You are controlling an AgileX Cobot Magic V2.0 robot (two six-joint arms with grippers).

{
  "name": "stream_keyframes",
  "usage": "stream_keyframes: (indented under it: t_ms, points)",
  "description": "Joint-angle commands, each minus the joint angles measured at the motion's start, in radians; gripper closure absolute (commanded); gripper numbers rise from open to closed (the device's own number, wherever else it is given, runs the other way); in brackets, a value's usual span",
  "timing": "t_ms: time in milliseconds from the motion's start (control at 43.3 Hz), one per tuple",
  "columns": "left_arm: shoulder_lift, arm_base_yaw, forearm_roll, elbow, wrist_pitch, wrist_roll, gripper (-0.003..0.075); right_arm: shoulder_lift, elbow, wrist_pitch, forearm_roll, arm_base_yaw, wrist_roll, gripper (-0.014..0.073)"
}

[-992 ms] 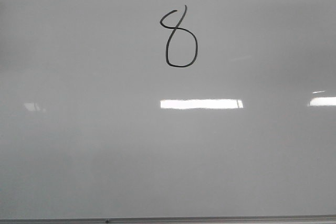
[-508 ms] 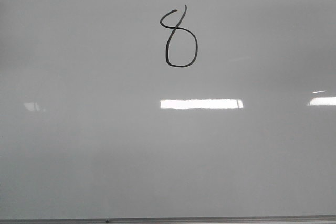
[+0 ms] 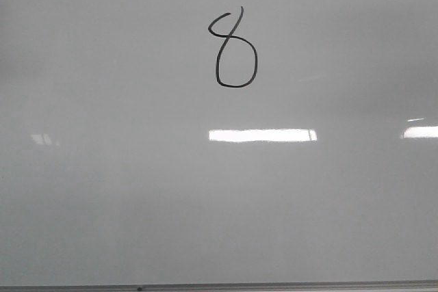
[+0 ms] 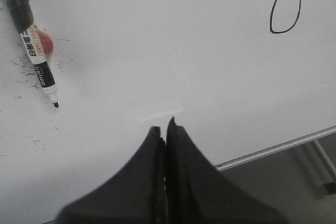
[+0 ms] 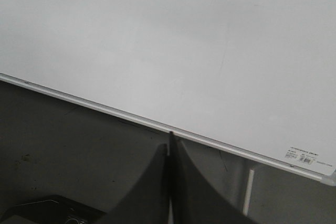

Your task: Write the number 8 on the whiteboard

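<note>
The number 8 (image 3: pixel 236 49) sits unchanged over the last second, high on the whiteboard (image 3: pixel 102 203). My left claw (image 4: pixel 165 127) and right claw (image 5: pixel 170 137) are pressed together, empty; the marker (image 4: pixel 32 43) lies uncapped. I judge the writing finished.
</note>
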Motion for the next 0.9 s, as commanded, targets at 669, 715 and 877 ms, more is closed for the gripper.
stream_keyframes:
  t_ms: [669, 715, 877]
  points:
    - [-0.087, 0.055, 0.111, 0.054, -0.159, 0.044, 0.0741, 0.006, -0.025, -0.049, -0.021, -0.008, -0.011, 0.0702]
    - [-0.121, 0.087, 0.093, 0.09, -0.189, 0.044, 0.0741, 0.006, -0.025, -0.049, -0.021, -0.008, -0.011, 0.0702]
    - [-0.287, 0.202, 0.078, 0.244, -0.312, 0.044, 0.0741, 0.006, -0.025, -0.049, -0.021, -0.008, -0.011, 0.0702]
